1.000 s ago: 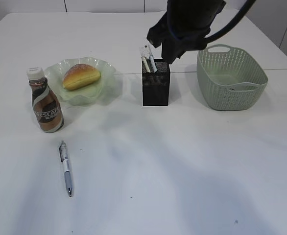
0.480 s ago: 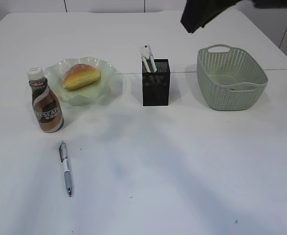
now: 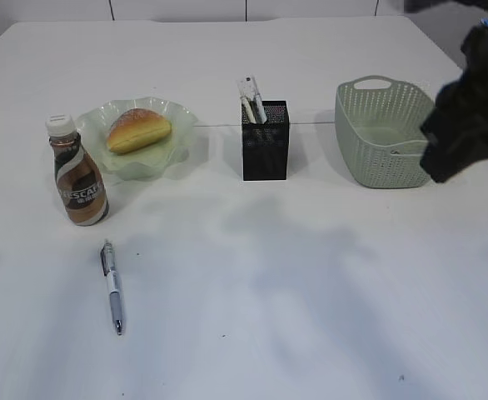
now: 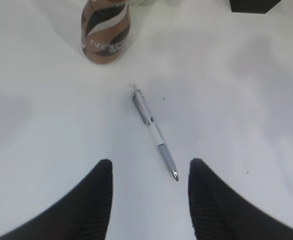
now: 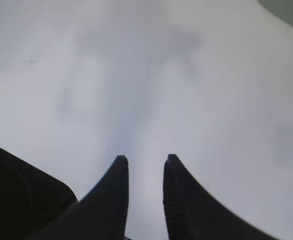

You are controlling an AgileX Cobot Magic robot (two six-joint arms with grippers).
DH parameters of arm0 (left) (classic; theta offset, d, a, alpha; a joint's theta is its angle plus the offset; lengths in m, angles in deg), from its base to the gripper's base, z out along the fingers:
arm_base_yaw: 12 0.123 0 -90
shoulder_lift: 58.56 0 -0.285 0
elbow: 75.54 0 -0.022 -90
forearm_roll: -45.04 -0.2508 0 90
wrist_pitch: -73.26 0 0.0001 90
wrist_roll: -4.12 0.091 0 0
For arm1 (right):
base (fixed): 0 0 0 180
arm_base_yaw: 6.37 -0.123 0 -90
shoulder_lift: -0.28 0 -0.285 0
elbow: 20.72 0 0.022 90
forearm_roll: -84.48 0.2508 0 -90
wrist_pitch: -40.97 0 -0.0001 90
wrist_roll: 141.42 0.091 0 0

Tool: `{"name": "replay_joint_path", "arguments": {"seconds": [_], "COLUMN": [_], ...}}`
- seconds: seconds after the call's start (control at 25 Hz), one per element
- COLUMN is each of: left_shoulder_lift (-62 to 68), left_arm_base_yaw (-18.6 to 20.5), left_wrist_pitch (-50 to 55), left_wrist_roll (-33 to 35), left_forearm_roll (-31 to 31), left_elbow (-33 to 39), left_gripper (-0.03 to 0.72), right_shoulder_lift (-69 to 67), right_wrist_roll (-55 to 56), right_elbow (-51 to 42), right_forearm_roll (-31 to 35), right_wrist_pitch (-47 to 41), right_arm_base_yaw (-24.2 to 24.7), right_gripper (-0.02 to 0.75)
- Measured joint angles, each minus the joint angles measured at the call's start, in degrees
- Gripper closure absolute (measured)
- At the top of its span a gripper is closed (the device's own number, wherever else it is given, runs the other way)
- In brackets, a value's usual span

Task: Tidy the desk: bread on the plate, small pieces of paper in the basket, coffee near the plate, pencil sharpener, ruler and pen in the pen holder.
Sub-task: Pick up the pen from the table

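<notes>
The pen (image 3: 112,286) lies bare near the desk's (image 3: 311,317) front-left edge, the coffee bottle (image 3: 77,172) just behind it. The left gripper (image 4: 149,172) hovers spread above the pen's tip, holding nothing. The right gripper (image 5: 144,165), parted and empty, hangs at the right edge before the basket (image 3: 385,133).

A bare white table (image 3: 311,317) lies beneath everything, a seam crossing its far part.

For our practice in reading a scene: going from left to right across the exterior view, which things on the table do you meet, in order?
Coffee bottle → pen → bread on its plate → pen holder → basket.
</notes>
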Motion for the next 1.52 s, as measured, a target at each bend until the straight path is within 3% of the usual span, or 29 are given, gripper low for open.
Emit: {"name": "replay_joint_path", "arguments": {"seconds": [0.28,0.64,1.0,1.52], "left_shoulder_lift": [6.04,13.26,22.14,26.65], "left_arm_base_yaw": [0.0,-0.89,-8.73,-9.11], "left_wrist_pitch": [-0.05,-2.75,-11.72,-14.45], "left_wrist_roll": [-3.55,-0.46,-0.79,-1.05], "left_forearm_roll": [1.05,11.81,12.41,9.7], "left_elbow": [0.0,0.0,0.0,-0.08], "left_gripper": [0.338,0.338,0.338,0.333], "right_shoulder_lift": [1.27,1.27,1.27,1.32], "right_wrist_roll": [0.0,0.0,0.0,-0.81], "right_elbow": [-3.09,-3.09,-3.09,-3.09], "right_forearm_roll": [-0.04,-1.75,-1.75,-1.79], "right_wrist_pitch": [0.0,0.1,0.1,0.1], "right_arm_base_yaw": [0.89,0.89,1.02,1.02], "right_gripper": [0.528,0.528,0.525,0.525]}}
